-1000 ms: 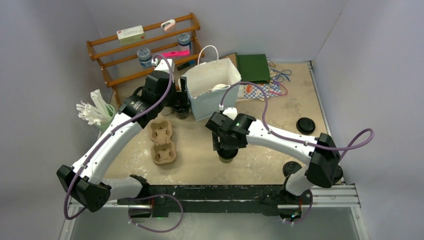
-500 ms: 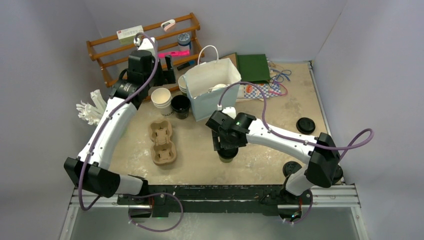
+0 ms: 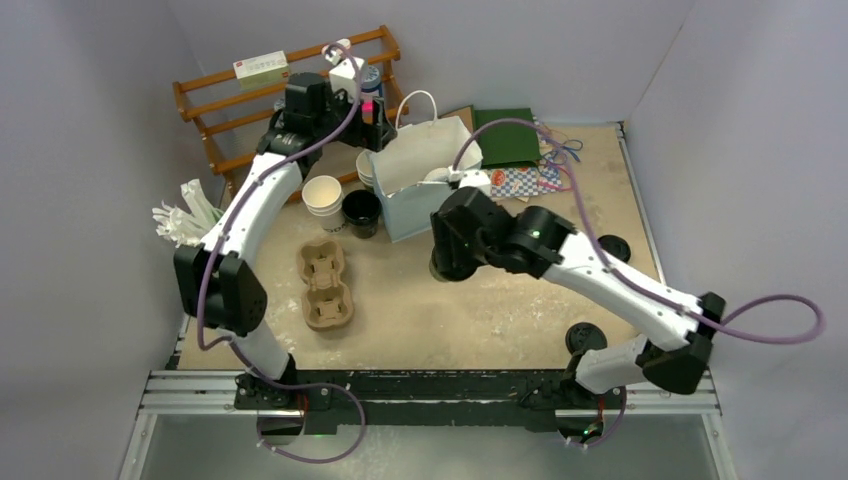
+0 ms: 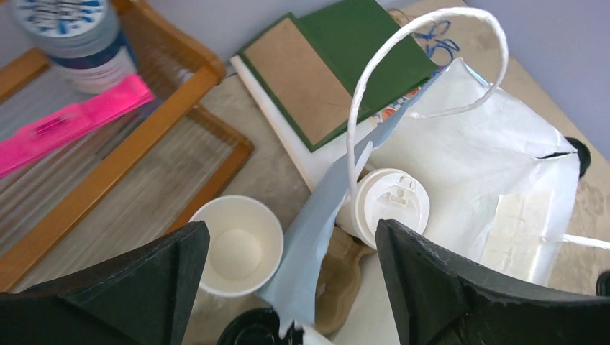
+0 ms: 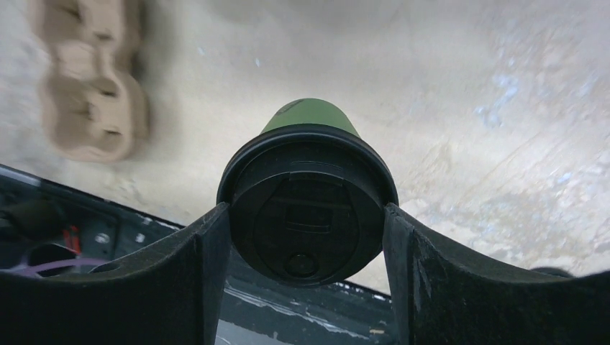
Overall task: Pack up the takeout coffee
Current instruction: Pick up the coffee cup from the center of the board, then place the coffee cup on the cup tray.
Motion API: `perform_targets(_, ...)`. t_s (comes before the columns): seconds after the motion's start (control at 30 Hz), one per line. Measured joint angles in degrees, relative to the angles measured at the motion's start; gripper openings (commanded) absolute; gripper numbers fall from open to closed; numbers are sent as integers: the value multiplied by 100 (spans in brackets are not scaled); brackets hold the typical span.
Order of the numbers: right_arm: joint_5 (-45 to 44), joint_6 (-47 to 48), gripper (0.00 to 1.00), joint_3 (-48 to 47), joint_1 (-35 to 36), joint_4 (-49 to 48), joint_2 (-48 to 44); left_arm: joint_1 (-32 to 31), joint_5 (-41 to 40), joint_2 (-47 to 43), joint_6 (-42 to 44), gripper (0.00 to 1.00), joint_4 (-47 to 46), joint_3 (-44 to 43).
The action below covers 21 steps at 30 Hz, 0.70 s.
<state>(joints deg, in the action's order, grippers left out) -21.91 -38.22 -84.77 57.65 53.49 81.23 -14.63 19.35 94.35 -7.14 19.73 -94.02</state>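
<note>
**One cup bagged, one in R gripper**

R gripper (image 5: 308,214) is pinching the black-lid cup (image 5: 308,244) at the lid rim. Both fingers (image 5: 208,266) press the lid's sides w/ no gap. The cup's body shows green past the lid in the wrist view. From the top cam this gripper sits just in front of the bag (image 3: 400,205), close to its front wall. The cup is mostly hidden under the wrist there, w/ only a dark edge showing. Can't tell if its base is off the table (image 3: 480,320).

L gripper (image 4: 288,230) is spread wide w/ nothing btwn its fingers (image 4: 144,287). It hangs over the bag's left-rear rim, next to the rack (image 4: 208,68), looking down into the bag.

White-lid cup (image 4: 392,205) stands upright inside the bag, near that same rim, lid on.

Other items:
- A lidless cream cup (image 3: 322,193) and a black cup (image 3: 361,210) stand side by side just left of the bag. Can't tell if they touch.
- Carrier (image 3: 325,285) lies flat on the table, nearer the arm bases and well apart from both grippers.
- Two loose black lids (image 3: 611,250) lie on the right side of the table, one near the R arm's base.
- Green folder (image 3: 507,135) lies behind the bag.
</note>
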Motion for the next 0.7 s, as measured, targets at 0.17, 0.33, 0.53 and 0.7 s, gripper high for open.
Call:
perform_targets(0.17, -232, 304, 56, -667, -85, 101, -597, 0, 704, 841, 352, 84, -101, -417)
perform_targets(0.33, -431, 619, 52, -1504, -98, 358, -695, 0, 1016, 1370, 476, 58, -87, -800)
perform_targets(0.53, -850, 1139, 47, -2688, -98, 398, -717, -13, 1287, 1495, 315, 7, -131, -951)
perform_targets(0.7, -1329, 1672, 46, -3180, -98, 286, -793, -236, 1344, 1491, 173, 0, -160, -1001)
